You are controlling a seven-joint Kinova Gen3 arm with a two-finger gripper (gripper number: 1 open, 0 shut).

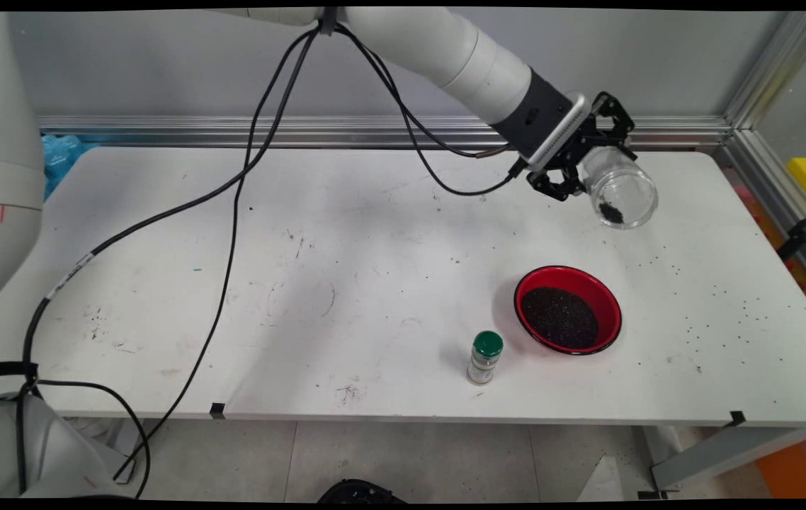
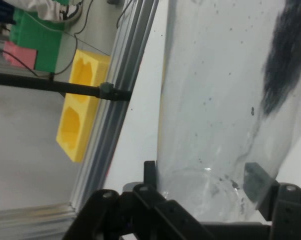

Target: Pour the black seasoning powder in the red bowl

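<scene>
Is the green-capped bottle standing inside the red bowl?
No, the green-capped bottle stands upright on the table, just left of the red bowl and outside it.

My white table point(image 1: 346, 283) is scuffed and marked, with dark specks strewn over its right end. Behind it stands a plain grey wall point(image 1: 162, 64), with an aluminium rail point(image 1: 375, 131) along its foot and another running down the right side. Pale floor tiles point(image 1: 410, 460) show under the near edge. A yellow foam block point(image 2: 80, 105) lies beyond the right rail
</scene>
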